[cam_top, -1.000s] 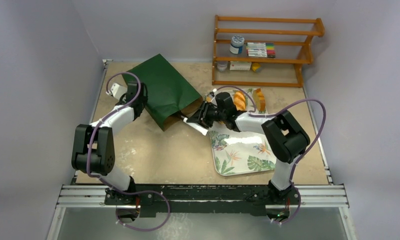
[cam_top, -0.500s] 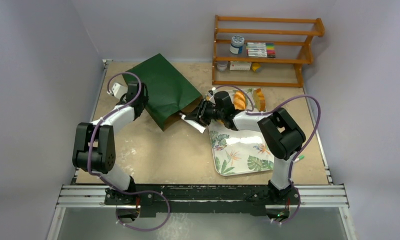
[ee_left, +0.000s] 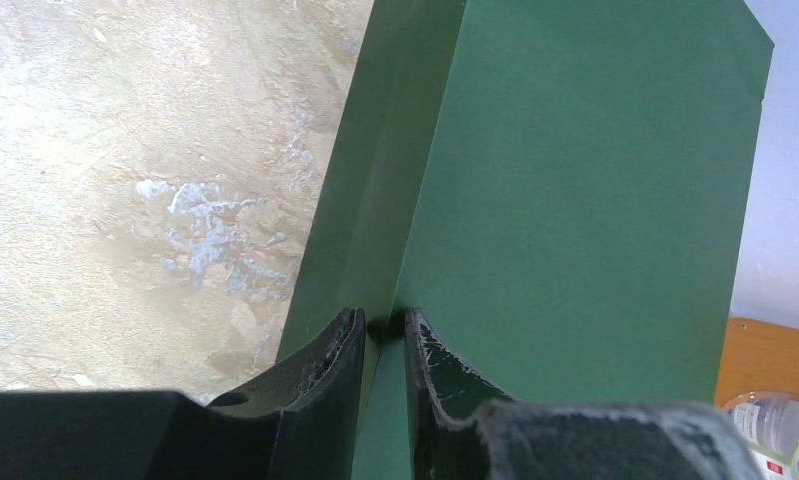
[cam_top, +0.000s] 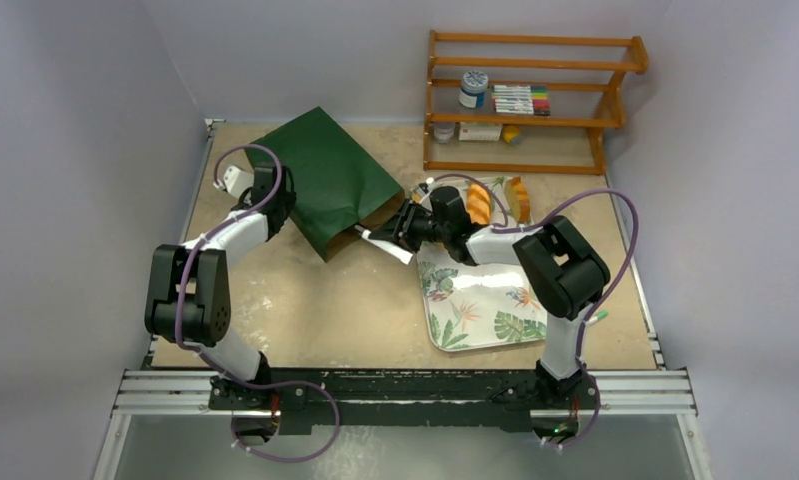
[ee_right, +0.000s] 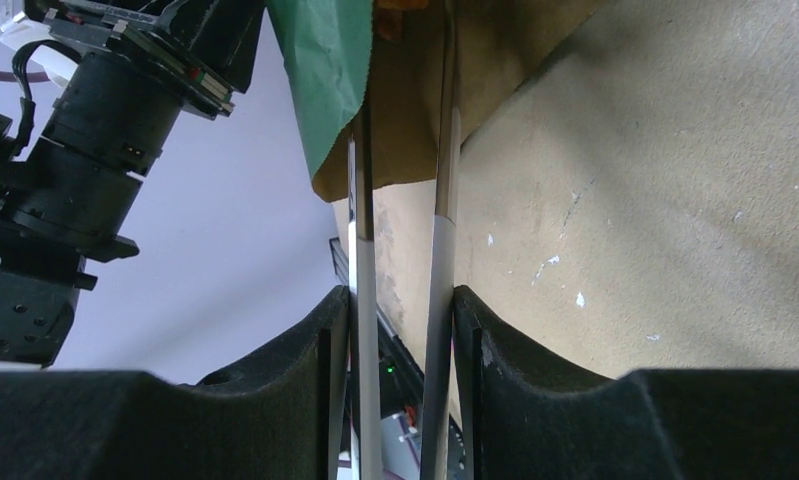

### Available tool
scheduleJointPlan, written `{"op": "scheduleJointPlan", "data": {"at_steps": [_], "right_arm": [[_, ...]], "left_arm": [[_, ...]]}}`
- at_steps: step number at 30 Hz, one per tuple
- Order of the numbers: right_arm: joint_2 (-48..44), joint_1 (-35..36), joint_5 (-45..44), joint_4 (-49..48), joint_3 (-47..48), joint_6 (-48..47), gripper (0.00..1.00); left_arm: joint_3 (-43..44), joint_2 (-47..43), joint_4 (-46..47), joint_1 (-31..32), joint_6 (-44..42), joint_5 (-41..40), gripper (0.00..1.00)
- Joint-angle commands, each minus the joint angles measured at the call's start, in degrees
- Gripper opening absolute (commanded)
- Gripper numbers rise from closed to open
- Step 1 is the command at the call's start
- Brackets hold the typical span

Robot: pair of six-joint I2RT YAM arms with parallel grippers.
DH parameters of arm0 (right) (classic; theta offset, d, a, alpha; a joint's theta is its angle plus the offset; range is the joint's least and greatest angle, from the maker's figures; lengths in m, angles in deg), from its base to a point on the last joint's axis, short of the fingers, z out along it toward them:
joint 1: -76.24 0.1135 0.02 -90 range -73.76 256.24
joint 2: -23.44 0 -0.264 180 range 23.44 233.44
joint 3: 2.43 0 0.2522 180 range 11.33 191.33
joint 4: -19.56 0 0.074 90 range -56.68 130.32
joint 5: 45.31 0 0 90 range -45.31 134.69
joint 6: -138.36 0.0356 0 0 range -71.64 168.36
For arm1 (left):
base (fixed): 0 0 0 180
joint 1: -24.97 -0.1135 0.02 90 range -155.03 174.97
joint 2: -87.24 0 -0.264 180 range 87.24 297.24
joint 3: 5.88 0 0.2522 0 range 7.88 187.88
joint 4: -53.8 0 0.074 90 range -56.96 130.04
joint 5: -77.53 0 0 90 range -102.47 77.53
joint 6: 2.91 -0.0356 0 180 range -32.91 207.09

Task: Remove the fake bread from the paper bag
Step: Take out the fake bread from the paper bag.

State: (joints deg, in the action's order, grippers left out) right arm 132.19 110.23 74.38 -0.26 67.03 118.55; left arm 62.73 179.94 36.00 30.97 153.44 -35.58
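Pinching a side crease of the green paper bag w/ left tool, jaws nearly together on the paper, w/ bag lying flat on counter at far left, brown-lined mouth facing the leaf-print tray. Squeezing metal tongs in right tool, clamped on both arms, w/ tips inside the bag mouth, past its brown lip. Seeing two orange bread pcs on tray's far end, beside right arm; can't read any writing on jar, markers or box on wooden shelf, too small.
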Motion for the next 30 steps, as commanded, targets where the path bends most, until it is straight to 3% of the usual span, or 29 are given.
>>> {"op": "scheduleJointPlan", "data": {"at_steps": [1, 17, 20, 26, 30], "right_arm": [[0.6, -0.3, 0.2, -1.7, 3.2, -0.1, 0.42], [8.1, 1.6, -2.6, 9.0, 17.0, -4.7, 0.41], [10.0, 2.5, -2.4, 11.8, 19.4, -5.6, 0.34], [8.5, 3.3, -3.0, 12.3, 18.0, -6.8, 0.01], [4.9, 3.3, -3.8, 11.7, 15.1, -7.0, 0.00]], "left_arm": [[-0.2, 0.3, 1.2, -0.5, -1.4, 0.2, 0.21], [0.0, 1.3, 1.9, -0.7, -1.7, 1.6, 0.21], [-0.1, 1.2, 1.9, -0.8, -1.7, 1.8, 0.21], [-0.5, 0.5, 1.9, -1.1, -1.7, 2.1, 0.21], [-0.1, 0.3, 1.9, -1.1, -1.3, 2.2, 0.21]]}}
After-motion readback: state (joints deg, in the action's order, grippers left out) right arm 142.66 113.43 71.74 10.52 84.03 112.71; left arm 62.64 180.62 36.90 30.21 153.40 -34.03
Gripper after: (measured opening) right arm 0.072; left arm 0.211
